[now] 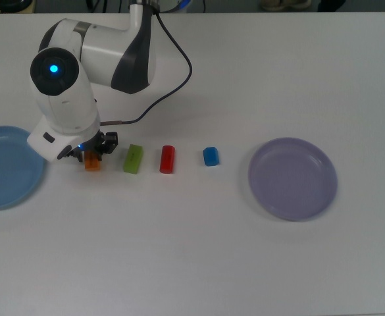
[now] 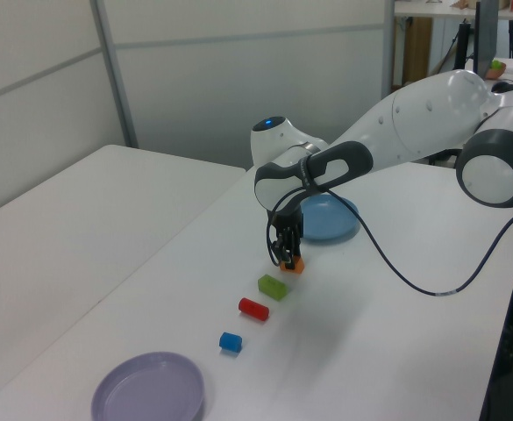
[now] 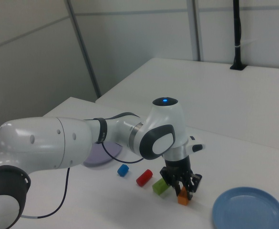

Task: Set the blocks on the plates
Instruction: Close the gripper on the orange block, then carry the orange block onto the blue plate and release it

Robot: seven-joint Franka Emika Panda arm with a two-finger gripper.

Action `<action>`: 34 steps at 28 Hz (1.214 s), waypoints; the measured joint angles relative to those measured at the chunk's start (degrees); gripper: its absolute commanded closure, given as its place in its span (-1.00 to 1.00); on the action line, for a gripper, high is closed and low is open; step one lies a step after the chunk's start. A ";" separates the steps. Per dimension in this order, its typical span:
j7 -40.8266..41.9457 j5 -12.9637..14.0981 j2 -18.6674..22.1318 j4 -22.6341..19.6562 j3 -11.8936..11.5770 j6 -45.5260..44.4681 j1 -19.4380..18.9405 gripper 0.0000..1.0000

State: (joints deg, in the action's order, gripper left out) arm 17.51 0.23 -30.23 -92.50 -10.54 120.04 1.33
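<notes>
Here no brand, label or writing can be read on anything in the 3 views. The white arm [image 1: 87, 49] bends down over the counter [image 1: 199, 250], its wrist turned straight downward, a blue light glowing on top of it. The gripper [image 3: 184, 189] stands low at the orange block [image 3: 182, 199], its dark fingers [image 3: 194, 183] set on either side of the block in the right view; whether they press on it or leave a gap cannot be told. In the top view the orange block [image 1: 92, 162] lies partly under the wrist, on the counter, at the left end of a row of 4 blocks. To its right in the top view come the lime green block [image 1: 133, 159], the red block [image 1: 168, 159] and the blue block [image 1: 210, 156], each apart from the next. The light blue plate [image 1: 4, 168] sits at the top view's left edge, near the orange block. The lavender plate [image 1: 292, 178] sits at the top view's right, beyond the blue block. Both plates hold nothing. A black cable [image 1: 172, 72] loops from the arm down to the wrist.
</notes>
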 measured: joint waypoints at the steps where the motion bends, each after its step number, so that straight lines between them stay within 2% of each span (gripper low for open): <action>1: 0.00 0.00 -0.01 0.00 0.04 0.17 -0.01 1.00; 8: 0.00 0.00 0.43 0.64 0.05 0.58 -0.03 1.00; 13: -0.03 0.01 2.88 2.06 -0.22 0.59 0.94 1.00; 20: 0.02 0.05 4.69 3.29 -0.38 0.59 6.98 1.00; 24: 0.26 0.05 3.31 3.90 -0.38 2.95 10.78 1.00; 28: 0.36 0.06 0.72 4.74 -0.34 9.17 13.98 0.95; 31: 0.36 0.07 -0.92 5.12 -0.29 12.00 15.02 0.69; 33: 0.36 0.09 -1.42 5.32 -0.28 12.35 15.07 0.32; 34: 0.36 0.09 -1.55 5.39 -0.22 12.35 15.06 0.00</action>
State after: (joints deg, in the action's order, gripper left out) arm 17.86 0.31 -31.78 -87.10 -10.76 132.39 16.38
